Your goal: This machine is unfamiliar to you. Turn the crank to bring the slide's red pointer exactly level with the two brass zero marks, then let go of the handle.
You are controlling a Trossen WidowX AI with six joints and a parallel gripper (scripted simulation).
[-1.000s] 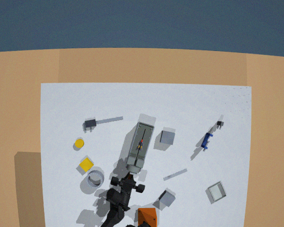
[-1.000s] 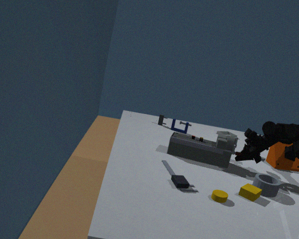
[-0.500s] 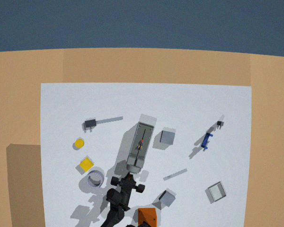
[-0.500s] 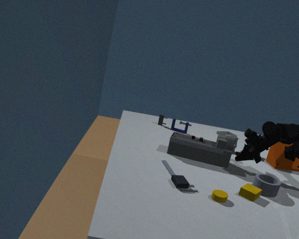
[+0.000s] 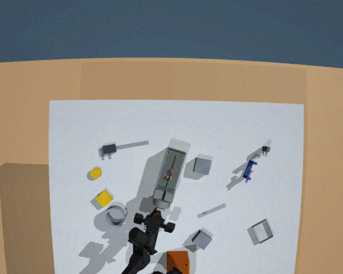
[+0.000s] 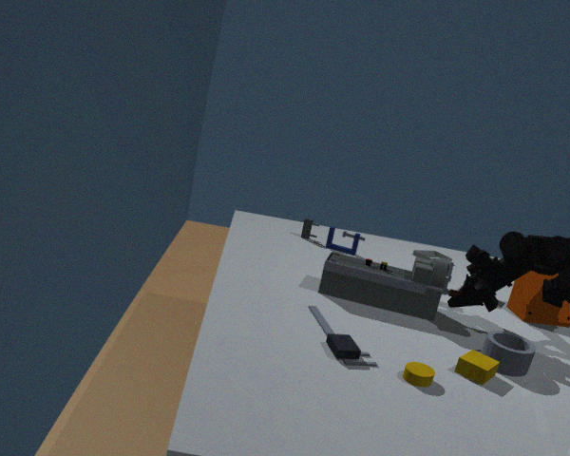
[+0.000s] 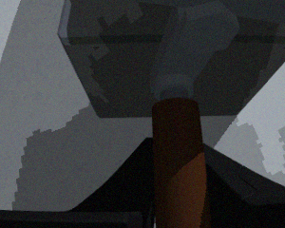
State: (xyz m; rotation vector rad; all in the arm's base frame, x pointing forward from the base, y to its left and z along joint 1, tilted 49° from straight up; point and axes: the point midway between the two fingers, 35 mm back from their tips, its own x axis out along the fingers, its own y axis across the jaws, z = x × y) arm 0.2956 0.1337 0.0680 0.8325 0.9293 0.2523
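The grey machine [image 5: 177, 159] [image 6: 373, 289] stands on the white table top. Its red pointer [image 5: 171, 170] [image 6: 369, 261] sits on the slot, a little to the far side of the brass zero marks [image 5: 168, 177] [image 6: 383, 265], away from the crank end; they are not level. The grey crank arm [image 7: 195, 43] slants down to the orange-brown handle [image 7: 177, 119] [image 6: 453, 293]. My gripper [image 5: 156, 213] [image 7: 168, 146] is shut on this handle at the machine's near end, with a finger on each side of it. The fingertips are dark and partly hidden.
A grey ring [image 5: 115, 216] [image 6: 508, 351], yellow block [image 5: 104, 198] [image 6: 477, 366] and yellow disc [image 5: 95, 173] [image 6: 418, 373] lie left of the machine. Grey blocks [image 5: 202, 165] [image 5: 202, 238] stand to the right. A blue clamp [image 5: 248, 169] and open tray [image 5: 262, 231] are farther right.
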